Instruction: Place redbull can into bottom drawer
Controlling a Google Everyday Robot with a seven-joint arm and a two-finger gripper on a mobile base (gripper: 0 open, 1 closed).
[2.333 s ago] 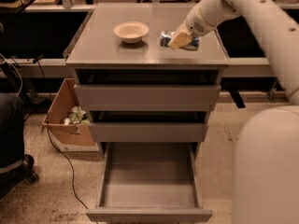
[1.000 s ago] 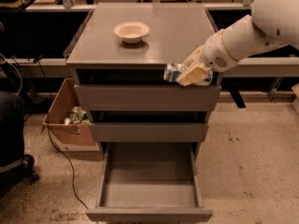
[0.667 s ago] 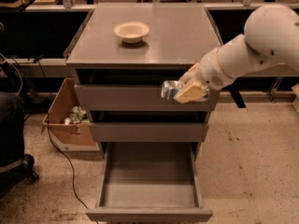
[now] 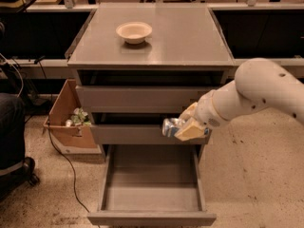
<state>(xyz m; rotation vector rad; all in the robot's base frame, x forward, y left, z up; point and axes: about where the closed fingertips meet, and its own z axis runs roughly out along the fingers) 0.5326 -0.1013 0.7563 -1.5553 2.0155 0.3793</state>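
The redbull can [image 4: 171, 126] is gripped in the gripper [image 4: 184, 125]. It lies roughly on its side, its shiny end turned to the left and projecting past the tan fingers [image 4: 192, 132]. The fingers are clamped on the can's body, and the can touches nothing else. The gripper hangs in front of the middle drawer [image 4: 137, 134], at the right end of its face. Below the gripper and somewhat to its left, the bottom drawer [image 4: 152, 218] stands pulled out, its deep grey tray open upward. The can is above the tray's rear right part, well apart from the tray floor. Just above the gripper is the front of the top drawer [image 4: 137, 99]. Higher up and to the gripper's left, a cream bowl [image 4: 134, 32] sits upright on the cabinet top [image 4: 190, 37]. The white arm [image 4: 259, 91] runs from the gripper up and to the right. Well to the left of the gripper, near floor level, a cardboard box [image 4: 61, 120] holding scraps stands beside the cabinet.
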